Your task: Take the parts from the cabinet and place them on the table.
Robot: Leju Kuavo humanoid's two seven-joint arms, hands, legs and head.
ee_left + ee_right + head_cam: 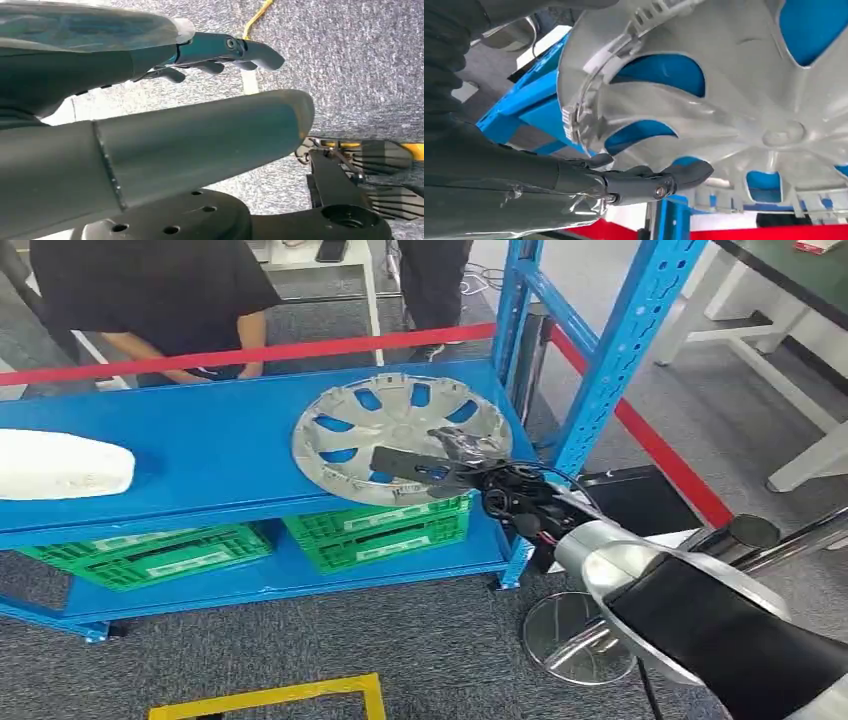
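A silver hubcap (400, 435) lies on the top blue shelf (200, 440) of the cabinet, with its near rim over the shelf's front edge. My right hand (440, 462) reaches over the hubcap's near side with its fingers stretched out. In the right wrist view the hubcap's ribbed inner side (724, 115) is very close, and the dark fingers (659, 182) lie against its rim without closing around it. A white part (60, 465) rests at the shelf's left end. My left hand (220, 52) hangs over the carpet, holding nothing.
Green crates (380, 530) stand on the lower shelf. A blue upright post (620, 360) rises right of the hubcap. A person in black (150, 290) stands behind the cabinet. Red barrier tape (650, 440) and a stanchion base (575, 640) are to my right; yellow tape (270, 695) marks the floor.
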